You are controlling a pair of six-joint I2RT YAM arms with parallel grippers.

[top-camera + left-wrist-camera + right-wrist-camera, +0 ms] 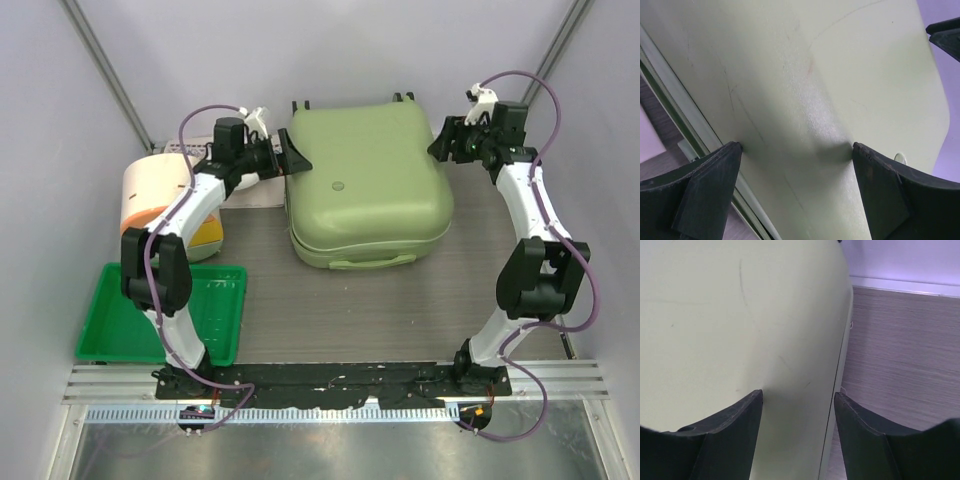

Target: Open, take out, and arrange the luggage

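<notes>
Luggage (pixel 365 180) lay closed on worktop (pixel 400 310). Left end effector (pixel 297 157) was spread at its left side; right end effector (pixel 438 143) spread at right side.

from above, my left arm (pixel 160 270) covers part of the container (pixel 150 195) and a corner of the tray (pixel 110 320), so i see neither whole. the left gripper (pixel 293 158) overlaps the luggage (pixel 365 180) edge and the right gripper (pixel 447 140) sits at its far corner; i can't judge contact from up there. the mark (pixel 338 185) on the shell is too small to read. in both wrist views the shell runs off the frame and my fingers are cut at the bottom edge. in the left wrist view a dark shape (pixel 945 37) is clipped at the right; i can't tell what it is.
</notes>
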